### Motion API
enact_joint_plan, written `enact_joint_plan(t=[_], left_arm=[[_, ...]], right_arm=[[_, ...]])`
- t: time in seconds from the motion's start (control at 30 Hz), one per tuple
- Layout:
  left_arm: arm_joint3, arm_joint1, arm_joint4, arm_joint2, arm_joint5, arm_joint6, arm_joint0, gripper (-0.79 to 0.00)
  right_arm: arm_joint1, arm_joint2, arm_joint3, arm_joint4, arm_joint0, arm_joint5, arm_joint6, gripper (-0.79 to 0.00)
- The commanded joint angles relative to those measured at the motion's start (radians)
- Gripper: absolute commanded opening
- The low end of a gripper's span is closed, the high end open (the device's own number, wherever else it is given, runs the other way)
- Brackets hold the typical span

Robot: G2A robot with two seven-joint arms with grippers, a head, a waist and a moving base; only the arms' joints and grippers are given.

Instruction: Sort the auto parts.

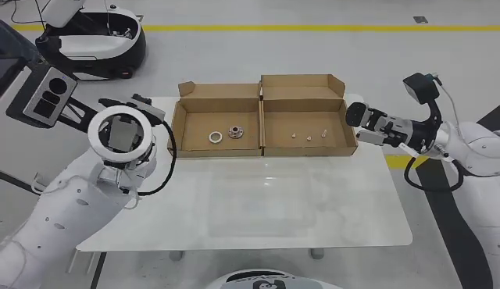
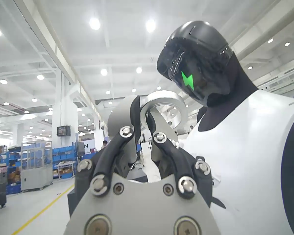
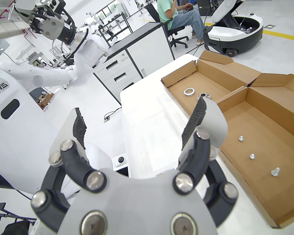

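The left gripper (image 2: 143,118) is clamped on a large metal ring (image 2: 164,96), raised beside the left cardboard box (image 1: 195,125). It would be best to carry it over that box, lower it beside the 2 round parts (image 1: 212,138) and then release. The right gripper (image 3: 140,105), fingers apart, hangs right beside the right box.

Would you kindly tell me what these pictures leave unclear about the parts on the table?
Top view: three small parts are too small to identify.
Right wrist view: flanged part is partly hidden behind the right gripper.
Left wrist view: large ring has part of its rim hidden by the left gripper holding it.
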Motion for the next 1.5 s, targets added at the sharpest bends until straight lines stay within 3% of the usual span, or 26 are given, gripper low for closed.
enact_joint_plan(t=[0.0, 0.2, 0.43, 0.6, 0.73, 1.47], left_arm=[[0.001, -0.010, 0.019, -0.008, 0.000, 0.000, 0.010, -0.785], [0.041, -0.017, 0.143, 0.015, 0.000, 0.000, 0.021, -0.785], [0.124, 0.020, 0.307, 0.085, 0.000, 0.000, -0.011, -0.785], [0.102, 0.037, 0.256, 0.107, 0.000, 0.000, -0.039, -0.785], [0.072, 0.033, 0.154, 0.095, 0.000, 0.000, -0.041, -0.785], [0.079, 0.029, 0.156, 0.097, 0.000, 0.000, -0.033, -0.785]], right_arm=[[0.000, 0.000, 0.000, 0.000, 0.000, 0.000, 0.000, 0.000], [0.000, 0.000, 0.000, 0.000, 0.000, 0.000, 0.000, 0.000], [0.000, 0.000, 0.000, 0.000, 0.000, 0.000, 0.000, 0.000], [0.000, 0.000, 0.000, 0.000, 0.000, 0.000, 0.000, 0.000], [0.000, 0.000, 0.000, 0.000, 0.000, 0.000, 0.000, 0.000], [0.000, 0.000, 0.000, 0.000, 0.000, 0.000, 0.000, 0.000]])
